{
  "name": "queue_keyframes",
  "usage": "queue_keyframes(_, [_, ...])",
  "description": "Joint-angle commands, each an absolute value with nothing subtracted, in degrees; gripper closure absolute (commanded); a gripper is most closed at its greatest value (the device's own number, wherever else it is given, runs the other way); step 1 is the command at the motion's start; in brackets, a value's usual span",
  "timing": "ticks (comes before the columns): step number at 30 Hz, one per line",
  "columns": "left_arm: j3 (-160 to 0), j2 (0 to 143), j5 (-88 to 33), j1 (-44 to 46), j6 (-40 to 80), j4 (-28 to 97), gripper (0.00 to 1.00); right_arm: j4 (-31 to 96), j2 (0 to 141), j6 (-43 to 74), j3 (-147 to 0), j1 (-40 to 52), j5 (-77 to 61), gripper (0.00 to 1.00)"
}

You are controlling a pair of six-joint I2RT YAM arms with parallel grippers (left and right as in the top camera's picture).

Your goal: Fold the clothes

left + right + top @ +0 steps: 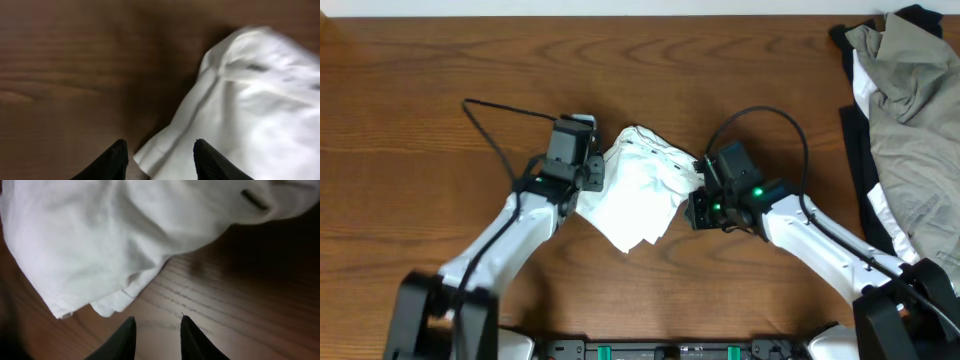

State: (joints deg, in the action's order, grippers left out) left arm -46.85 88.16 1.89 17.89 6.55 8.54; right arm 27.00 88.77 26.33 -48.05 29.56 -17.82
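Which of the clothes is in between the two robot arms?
The white T-shirt, crumpled in the middle of the table. The olive-grey garment and the black garment are heaped together at the right edge instead.

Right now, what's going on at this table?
Two arms are working on a white T-shirt that lies bunched mid-table and is not yet neatly folded. The left fingers stand apart with a corner of the shirt between them, not pinched. The right fingers are open over bare table, just short of the shirt's edge. An olive-grey garment sits piled at the right edge, untouched.
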Motion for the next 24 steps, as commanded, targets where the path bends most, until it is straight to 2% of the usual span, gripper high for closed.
queue_keyframes(1, [-46.83,92.84,0.08,16.82,4.91,8.16,0.55,25.45,89.27,27.2,-46.74,30.87,-18.63,0.73])
queue_keyframes(11, [-46.83,98.37,-10.17,16.69,4.97,14.48,0.55,16.73,97.06,27.55,-46.33,32.45,-18.72,0.71])
queue_keyframes(15, [-46.83,98.37,-15.68,16.71,5.06,21.28,0.7,12.43,102.26,27.64,-46.35,32.4,-19.33,0.71])
queue_keyframes(24, [-46.83,98.37,-17.37,16.73,6.92,34.65,0.87,0.1,103.53,26.09,-46.87,28.73,-21.23,0.69])
